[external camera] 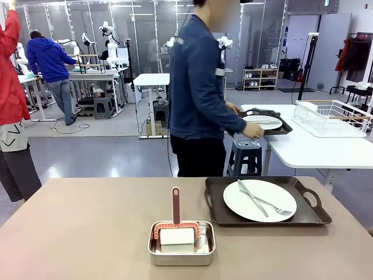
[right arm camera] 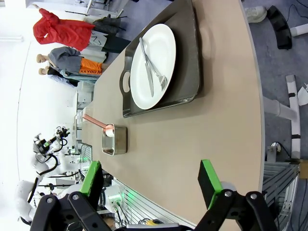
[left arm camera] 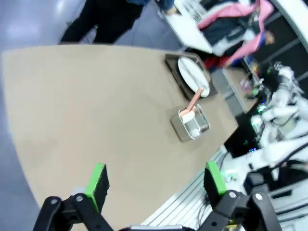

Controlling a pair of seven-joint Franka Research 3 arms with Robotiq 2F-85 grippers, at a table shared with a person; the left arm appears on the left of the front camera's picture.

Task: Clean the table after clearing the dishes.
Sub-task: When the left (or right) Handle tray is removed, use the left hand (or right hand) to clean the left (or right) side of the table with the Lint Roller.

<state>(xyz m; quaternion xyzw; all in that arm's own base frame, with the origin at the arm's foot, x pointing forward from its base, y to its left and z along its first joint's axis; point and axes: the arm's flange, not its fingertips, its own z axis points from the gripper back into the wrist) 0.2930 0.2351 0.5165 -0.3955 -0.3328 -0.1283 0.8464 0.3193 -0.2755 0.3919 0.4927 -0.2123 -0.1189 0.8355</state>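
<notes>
Black right gripper (right arm camera: 150,169), bright green pads (right arm camera: 209,177)

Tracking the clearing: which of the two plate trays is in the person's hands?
The far tray, held at the white table beside the wire rack. The near tray lies untouched on the beige table.

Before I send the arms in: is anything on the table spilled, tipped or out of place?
Nothing stands out. The tray lies flat on the table, its plate whole with cutlery crossed on it; the steel pan sits upright.
</notes>
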